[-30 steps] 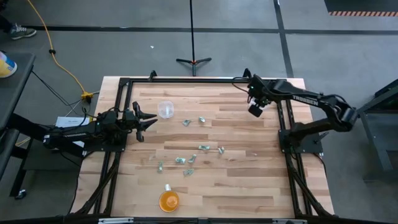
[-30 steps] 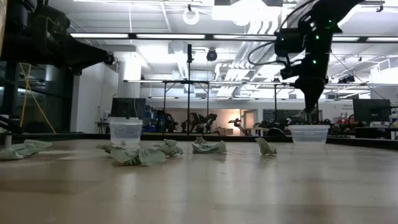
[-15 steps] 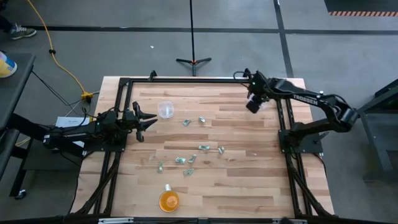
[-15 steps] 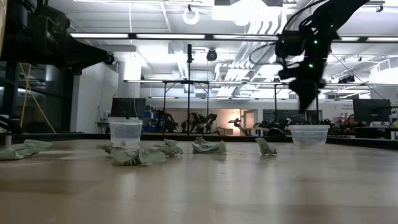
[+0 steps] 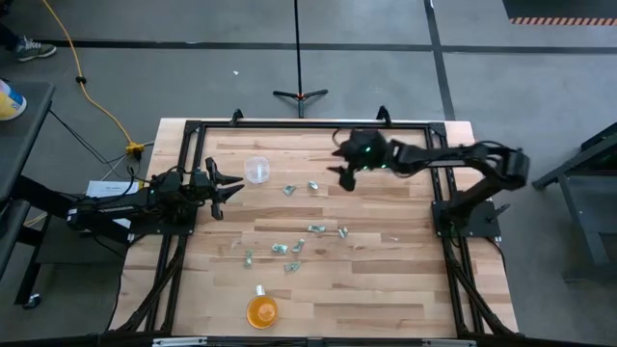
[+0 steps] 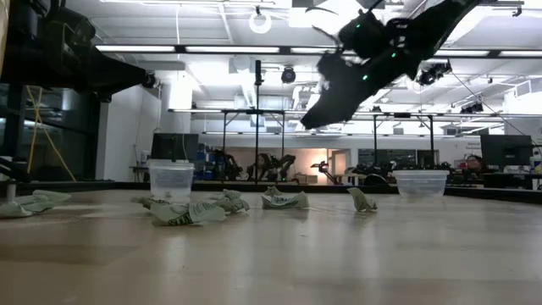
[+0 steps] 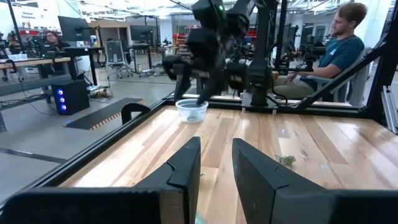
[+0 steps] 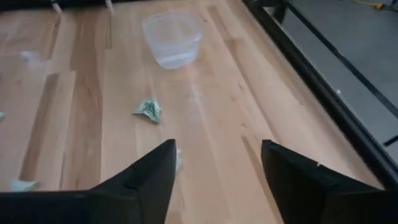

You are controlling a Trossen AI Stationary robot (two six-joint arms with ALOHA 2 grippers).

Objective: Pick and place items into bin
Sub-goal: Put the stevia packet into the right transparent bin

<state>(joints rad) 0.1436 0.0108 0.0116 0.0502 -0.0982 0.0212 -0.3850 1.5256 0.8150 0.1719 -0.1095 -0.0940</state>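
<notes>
Several small pale-green items (image 5: 316, 228) lie scattered on the wooden table (image 5: 386, 289), more of them (image 6: 284, 199) in the high view. One clear cup, a bin (image 5: 256, 170), stands at the far left; a second clear cup (image 6: 421, 183) stands at the far right. My right gripper (image 5: 342, 173) hangs open above the table's far middle, slanting toward the left with nothing between its fingers (image 8: 143, 180). My left gripper (image 5: 229, 185) waits at the left edge, its fingers (image 7: 186, 168) a little apart around nothing.
An orange round cup (image 5: 262, 310) stands near the front edge. A black frame (image 5: 289, 123) runs along the table's far edge and sides. A seated person (image 7: 339, 43) is in the room beyond the right side.
My right gripper has swung from above the far-right clear cup toward the table's left, to above the far middle. It has tipped from pointing down to slanting leftward, and its fingers have opened. The items on the table have stayed put.
</notes>
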